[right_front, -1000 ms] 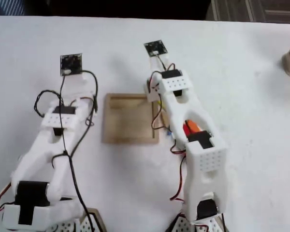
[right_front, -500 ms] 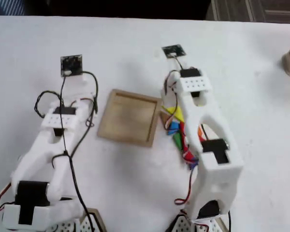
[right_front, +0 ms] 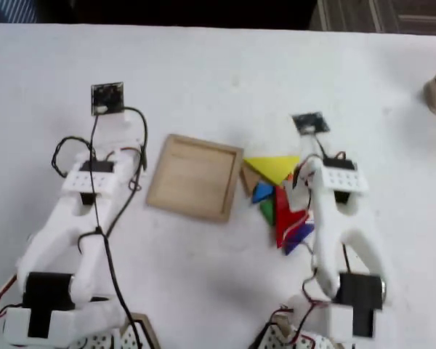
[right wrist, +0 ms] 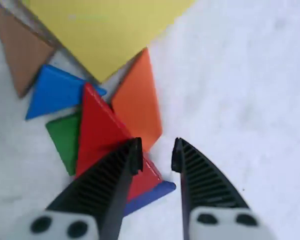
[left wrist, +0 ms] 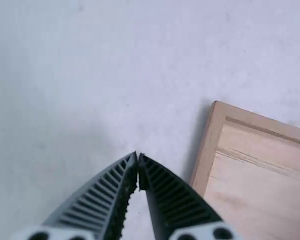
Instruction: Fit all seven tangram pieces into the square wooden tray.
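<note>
Wooden tray (right_front: 195, 177) sits skewed on the white table (right_front: 203, 65) between the arms. The tangram pieces are all bunched just outside it on the right arm's side: yellow triangle (right_front: 272, 167), brown piece (right wrist: 20, 50), blue piece (right wrist: 55, 92), green piece (right wrist: 65, 140), red piece (right wrist: 102, 145), orange piece (right wrist: 140, 100), plus a dark blue piece (right wrist: 150, 195) (possibly purple, hard to tell) poking out from under the red. Left gripper (left wrist: 138, 172) is over bare table beside a tray corner with jaws closed tip to tip on nothing; right gripper (right wrist: 156, 150) is over the red piece's edge, jaws slightly apart, holding nothing.
</note>
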Robot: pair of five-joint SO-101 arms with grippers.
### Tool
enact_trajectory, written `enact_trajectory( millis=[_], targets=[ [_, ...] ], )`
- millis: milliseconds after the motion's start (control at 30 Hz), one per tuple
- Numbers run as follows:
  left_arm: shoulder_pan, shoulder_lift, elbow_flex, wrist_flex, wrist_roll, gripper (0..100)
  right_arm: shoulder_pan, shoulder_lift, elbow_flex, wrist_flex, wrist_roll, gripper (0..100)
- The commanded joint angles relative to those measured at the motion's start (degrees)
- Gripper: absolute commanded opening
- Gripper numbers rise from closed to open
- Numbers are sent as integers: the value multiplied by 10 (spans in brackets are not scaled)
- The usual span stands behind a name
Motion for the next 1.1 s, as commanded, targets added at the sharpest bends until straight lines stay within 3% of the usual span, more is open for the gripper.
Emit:
enact_trajectory(
  millis=[0,267,400,567,700,833,967,1067],
  targets=[
    [-5,-3,-7,-15,-1,23,8,-70,76,-11,98,102],
    [-6,-3,-6,-15,-1,23,50,-291,194,8,105,100],
    [-6,-3,-5,-15,-1,23,-12,-372,214,108,173,24],
    [-6,-3,-6,-15,-1,23,-116,-427,205,172,177,18],
    [-6,-3,-6,-15,-1,23,-182,-392,205,176,177,18],
    [-6,-3,-6,-15,-1,23,-189,-273,199,161,183,18],
    [-6,-3,-6,-15,-1,23,-167,-134,168,143,185,18],
    [-6,-3,-6,-15,-1,23,-106,-74,139,136,223,18]
  ],
)
